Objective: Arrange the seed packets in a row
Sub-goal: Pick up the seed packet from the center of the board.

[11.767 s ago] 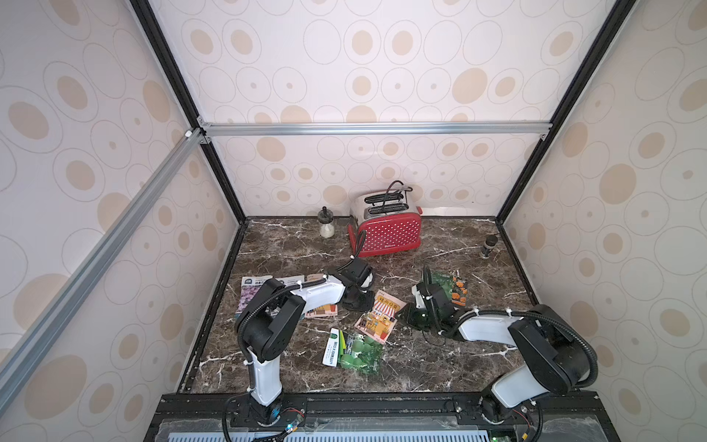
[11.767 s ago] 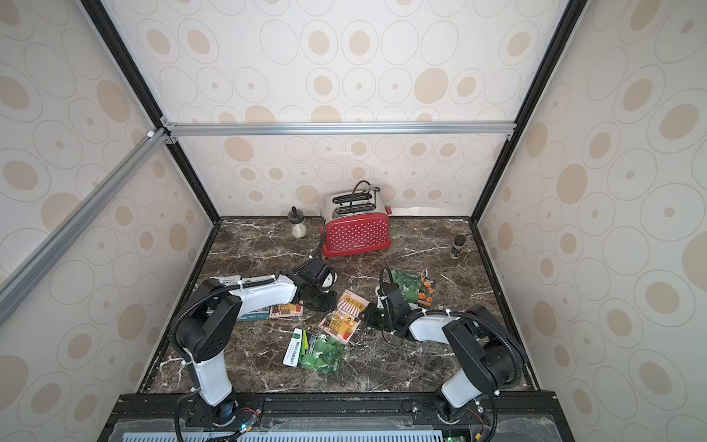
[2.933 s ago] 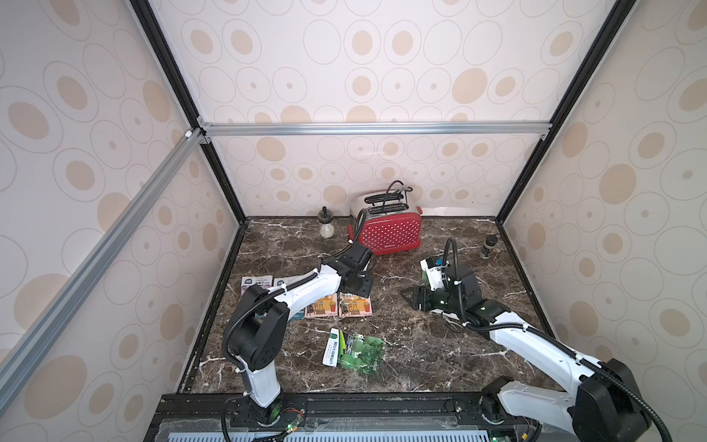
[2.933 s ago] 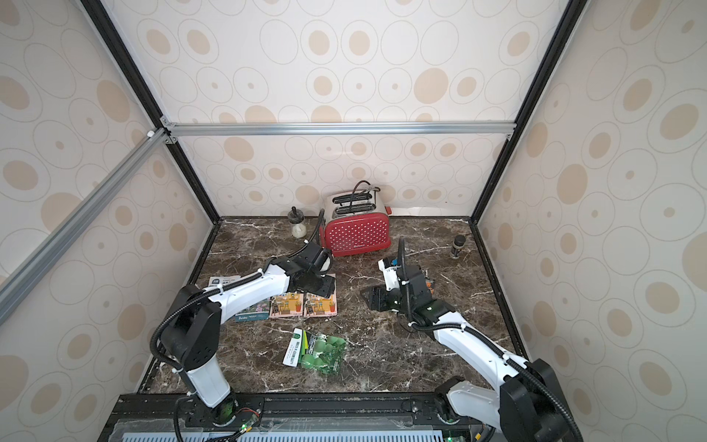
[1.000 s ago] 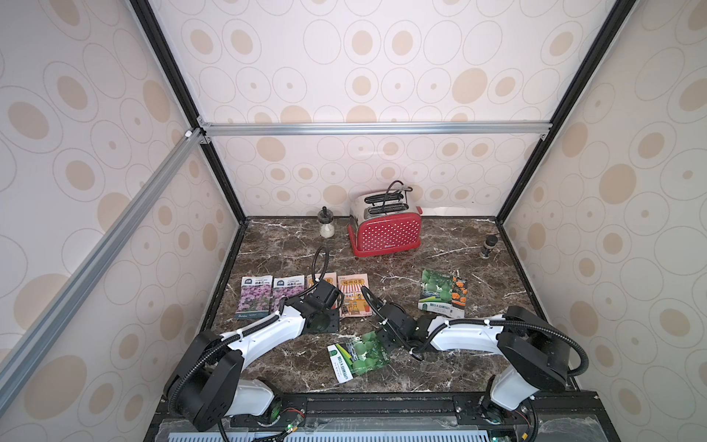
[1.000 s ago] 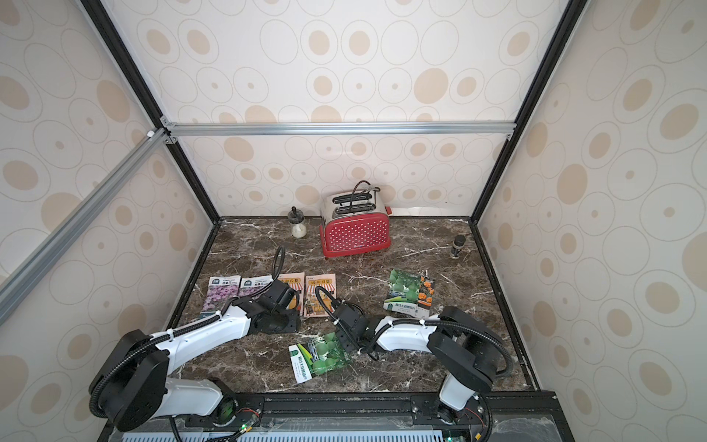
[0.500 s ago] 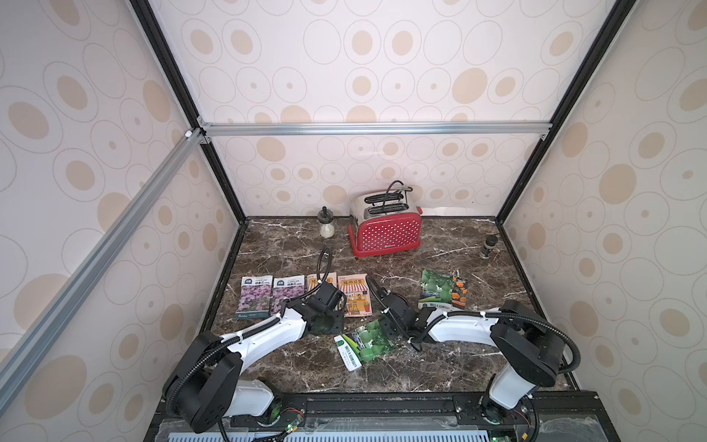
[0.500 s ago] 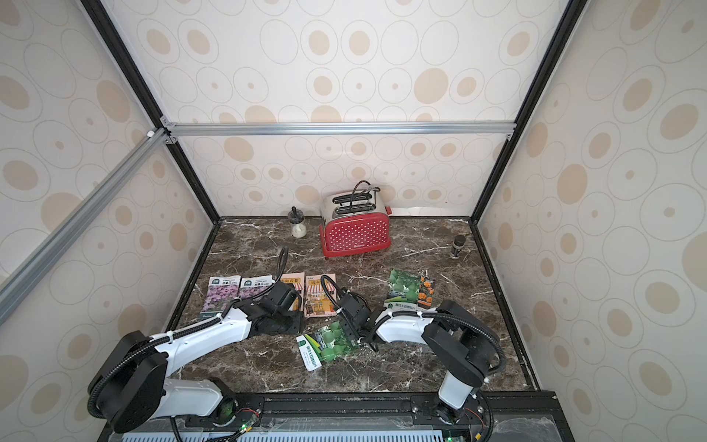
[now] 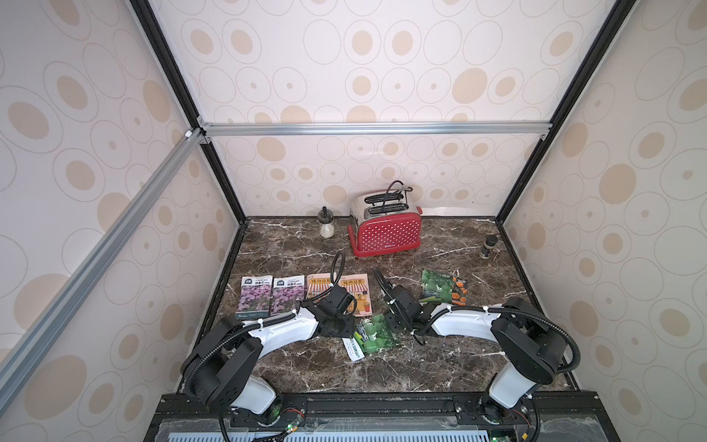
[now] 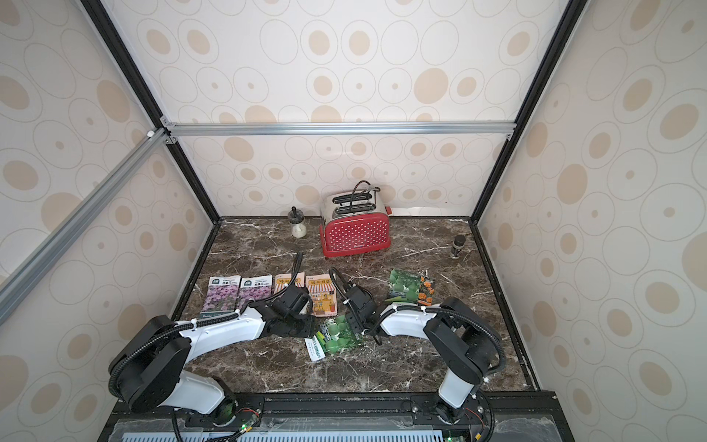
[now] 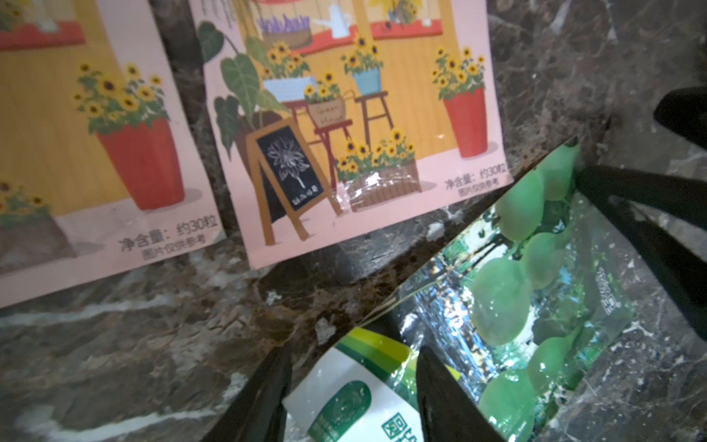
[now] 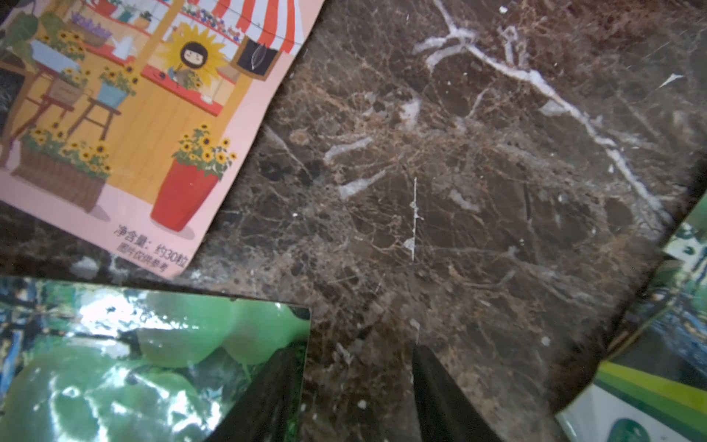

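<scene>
Two purple-flower seed packets (image 9: 254,298) (image 9: 287,296) and two pink-orange shop-drawing packets (image 9: 319,285) (image 9: 355,291) lie side by side in a row. A green-gourd packet (image 9: 377,335) (image 11: 509,291) lies askew in front of the row's right end. My left gripper (image 9: 354,332) (image 11: 352,382) is open, its fingers straddling that packet's white end. My right gripper (image 9: 390,325) (image 12: 352,382) is open at the packet's opposite edge, one finger (image 12: 267,394) on it, the other over bare marble. Another gourd packet (image 9: 436,287) overlaps an orange-flower packet (image 9: 459,290) at the right.
A red toaster (image 9: 386,229), a small glass jar (image 9: 326,225) and a dark shaker (image 9: 488,247) stand along the back of the marble table (image 9: 440,363). Patterned walls close in three sides.
The front gourd packet has slid away from the table's front edge toward the row, turning a little, with my right gripper travelling along. My left gripper's fingers have opened and are now closing.
</scene>
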Motion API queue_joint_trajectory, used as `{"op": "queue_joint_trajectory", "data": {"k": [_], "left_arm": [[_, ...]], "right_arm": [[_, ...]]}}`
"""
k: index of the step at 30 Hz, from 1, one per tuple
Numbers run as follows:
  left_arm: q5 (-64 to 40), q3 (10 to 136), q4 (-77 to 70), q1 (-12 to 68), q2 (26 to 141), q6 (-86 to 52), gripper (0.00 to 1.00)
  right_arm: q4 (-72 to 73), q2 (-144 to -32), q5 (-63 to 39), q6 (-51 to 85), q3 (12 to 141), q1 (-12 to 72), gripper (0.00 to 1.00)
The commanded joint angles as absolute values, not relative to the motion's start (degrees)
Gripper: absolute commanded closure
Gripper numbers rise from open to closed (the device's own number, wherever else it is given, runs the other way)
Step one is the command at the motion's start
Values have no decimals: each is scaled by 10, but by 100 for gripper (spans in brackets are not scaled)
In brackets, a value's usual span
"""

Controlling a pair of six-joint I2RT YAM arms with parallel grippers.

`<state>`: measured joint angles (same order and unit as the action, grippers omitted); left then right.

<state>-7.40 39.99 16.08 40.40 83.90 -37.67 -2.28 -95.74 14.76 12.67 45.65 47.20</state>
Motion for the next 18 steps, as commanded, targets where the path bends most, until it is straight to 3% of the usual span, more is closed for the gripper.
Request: {"op": "queue_joint_trajectory", "data": {"k": [1, 11, 15, 18], "left_arm": [[-81, 398, 141, 412, 839, -373, 55], [-87, 386, 134, 426, 826, -381, 100], [-78, 389, 141, 426, 811, -383, 100], [-69, 403, 152, 426, 796, -390, 100]], "right_arm": [[-36, -959, 139, 122, 454, 464, 47], [-38, -942, 139, 132, 448, 460, 47], [-62, -899, 146, 139, 448, 460, 47], [-104, -830, 159, 148, 449, 459, 39]]}}
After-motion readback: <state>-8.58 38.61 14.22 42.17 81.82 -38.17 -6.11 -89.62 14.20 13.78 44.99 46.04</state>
